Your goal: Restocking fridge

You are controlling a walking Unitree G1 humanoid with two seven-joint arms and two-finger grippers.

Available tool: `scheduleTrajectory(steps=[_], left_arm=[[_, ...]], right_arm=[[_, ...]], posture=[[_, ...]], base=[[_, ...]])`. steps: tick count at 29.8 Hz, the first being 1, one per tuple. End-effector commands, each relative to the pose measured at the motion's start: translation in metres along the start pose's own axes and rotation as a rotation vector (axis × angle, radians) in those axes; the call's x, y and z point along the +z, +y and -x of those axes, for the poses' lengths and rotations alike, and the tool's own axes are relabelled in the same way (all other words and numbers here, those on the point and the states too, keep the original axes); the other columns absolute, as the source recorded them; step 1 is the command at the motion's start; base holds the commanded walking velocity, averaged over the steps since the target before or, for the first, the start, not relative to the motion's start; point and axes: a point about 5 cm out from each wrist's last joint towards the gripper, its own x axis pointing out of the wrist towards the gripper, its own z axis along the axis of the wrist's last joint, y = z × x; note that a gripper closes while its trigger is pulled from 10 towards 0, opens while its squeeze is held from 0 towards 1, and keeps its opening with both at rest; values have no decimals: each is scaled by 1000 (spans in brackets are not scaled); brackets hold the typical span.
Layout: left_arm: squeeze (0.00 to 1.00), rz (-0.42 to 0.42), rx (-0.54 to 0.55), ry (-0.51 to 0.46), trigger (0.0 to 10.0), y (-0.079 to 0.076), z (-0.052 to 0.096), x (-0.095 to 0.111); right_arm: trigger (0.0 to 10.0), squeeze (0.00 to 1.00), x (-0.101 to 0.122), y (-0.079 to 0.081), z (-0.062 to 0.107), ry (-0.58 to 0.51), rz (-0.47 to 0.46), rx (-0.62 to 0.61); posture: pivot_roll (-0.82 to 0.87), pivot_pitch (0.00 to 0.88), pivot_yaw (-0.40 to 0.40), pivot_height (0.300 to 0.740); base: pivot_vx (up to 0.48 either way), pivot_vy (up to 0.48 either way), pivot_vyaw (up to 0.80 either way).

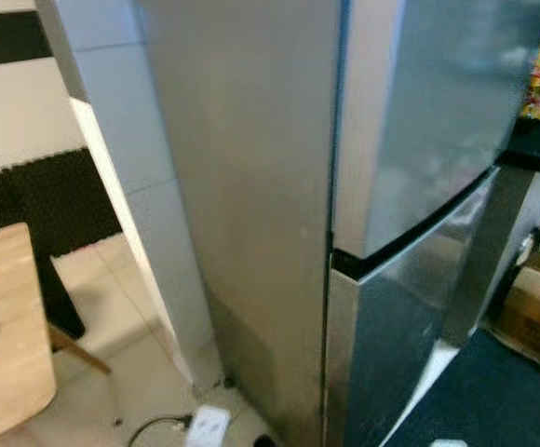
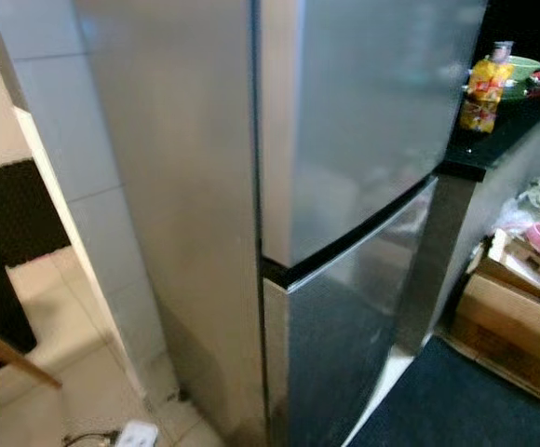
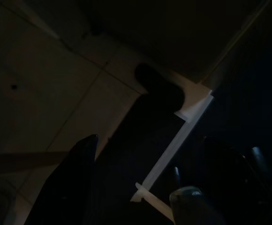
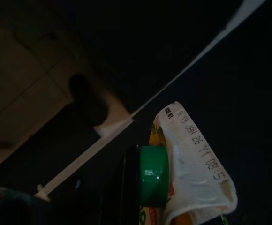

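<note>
The right end effector (image 4: 140,187) hangs low over the floor and pinches a carton (image 4: 192,173) with a green cap (image 4: 152,176) and a printed date along its white top seam; one black finger (image 4: 126,187) lies against the cap side, and the other is hidden behind the pack. The left end effector (image 3: 140,187) hangs beside it, fingers (image 3: 75,183) spread with nothing between them, above pale floor tiles (image 3: 56,103) and the edge of a dark mat (image 3: 248,70).

Low in the head views the same dark mat (image 1: 493,391) lies before the fridge (image 1: 251,214), with a white block (image 1: 207,426) and its cable, part of the left arm, in view above the tiles. The fridge stands tall straight ahead, seen edge-on at its left front corner; both doors, upper (image 2: 363,102) and lower (image 2: 344,345), are closed. So the carton's goal lies up and forward of the right arm, and a door probably has to open first; the free left arm looks the natural one for that.

At the left a wooden desk (image 1: 5,345) juts in by its corner. At the right, beyond the fridge, a black counter (image 2: 493,140) carries a yellow snack bag (image 2: 482,93) and a green bowl (image 2: 521,67); cardboard boxes (image 2: 512,326) crowd the floor beneath.
</note>
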Motion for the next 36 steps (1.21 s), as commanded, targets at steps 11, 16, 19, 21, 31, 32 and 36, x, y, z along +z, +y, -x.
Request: scheduleTrajectory(steps=[11,16,19,21,31,32,36], left_arm=[[0,9,49,-43,10000,5,1,3],[0,25,87,-82,10000,7,2,6],[0,38,94,-109,10000,7,2,8],[0,31,80,-135,10000,6,2,12],[0,-31,45,-162,10000,5,1,20],[0,-31,45,-162,10000,5,1,20],[0,8,93,-219,10000,13,2,29]], right_arm=[[10000,0,15,6,-4,-28,41,39],[10000,0,26,5,-6,-41,88,62],[10000,0,29,4,-6,-35,113,69],[10000,0,34,4,-7,-41,118,71],[10000,0,28,5,-7,-22,83,65],[10000,0,28,5,-7,-22,83,65],[10000,0,15,1,-4,-6,52,57]], posture=[[-68,33,50,740],[-59,27,-4,740],[-52,24,-21,740],[-48,24,-32,740],[-50,21,-3,740],[-50,21,-3,740],[-59,20,13,740]], base=[[0,0,0],[0,0,0],[0,0,0],[0,0,0],[0,0,-688],[0,0,-769],[0,0,-769]])
